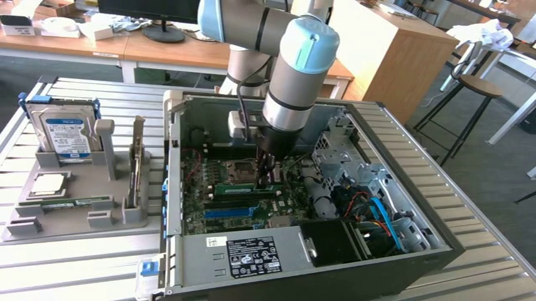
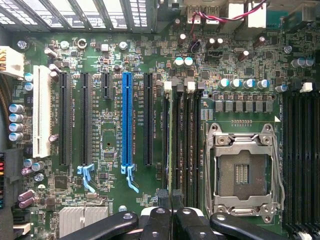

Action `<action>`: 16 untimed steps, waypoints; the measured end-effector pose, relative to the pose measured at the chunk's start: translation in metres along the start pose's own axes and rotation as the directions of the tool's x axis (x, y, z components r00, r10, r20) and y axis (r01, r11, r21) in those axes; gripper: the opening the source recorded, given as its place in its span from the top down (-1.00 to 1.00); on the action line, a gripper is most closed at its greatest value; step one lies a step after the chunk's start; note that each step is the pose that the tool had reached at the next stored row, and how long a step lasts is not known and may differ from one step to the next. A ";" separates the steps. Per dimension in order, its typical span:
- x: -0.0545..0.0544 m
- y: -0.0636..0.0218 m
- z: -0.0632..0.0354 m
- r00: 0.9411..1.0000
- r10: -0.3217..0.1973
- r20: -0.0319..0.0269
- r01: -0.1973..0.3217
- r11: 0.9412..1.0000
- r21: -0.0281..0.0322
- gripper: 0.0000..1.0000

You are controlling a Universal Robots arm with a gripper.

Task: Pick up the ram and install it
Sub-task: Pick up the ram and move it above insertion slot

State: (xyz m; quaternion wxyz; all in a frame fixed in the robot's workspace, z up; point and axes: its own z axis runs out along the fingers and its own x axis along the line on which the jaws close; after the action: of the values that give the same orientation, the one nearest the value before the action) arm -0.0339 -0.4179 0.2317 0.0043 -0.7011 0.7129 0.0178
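The ram point(image 1: 243, 187) is a thin green stick standing on edge in a memory slot of the motherboard, beside the processor socket point(image 1: 238, 168). In the wrist view the ram point(image 2: 172, 145) is seen edge-on as a narrow line running away from my gripper point(image 2: 172, 217). The black fingers point(image 2: 155, 222) are pressed together over its near end. In the exterior view my gripper point(image 1: 268, 180) reaches straight down into the open computer case point(image 1: 172, 188) and is shut on the ram's top edge.
A grey holder point(image 1: 75, 216) outside the case at the exterior view's left carries a hard drive point(image 1: 67, 135), a silver processor chip point(image 1: 49, 184) and an upright thin board point(image 1: 137, 166). Inside the case are a blue slot point(image 2: 127, 120), the power supply point(image 1: 243, 254) and cables point(image 1: 377, 213).
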 end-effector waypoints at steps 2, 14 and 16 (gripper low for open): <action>0.000 0.0000 0.0001 1.000 0.000 0.000 0.000 1.000 0.000 0.77; 0.000 0.0001 0.0008 1.000 0.000 0.000 0.000 1.000 0.000 0.77; 0.000 0.0002 0.0007 1.000 0.000 0.000 0.000 1.000 0.000 0.77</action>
State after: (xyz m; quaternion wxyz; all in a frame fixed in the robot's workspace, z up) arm -0.0341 -0.4179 0.2309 0.0043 -0.7011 0.7129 0.0178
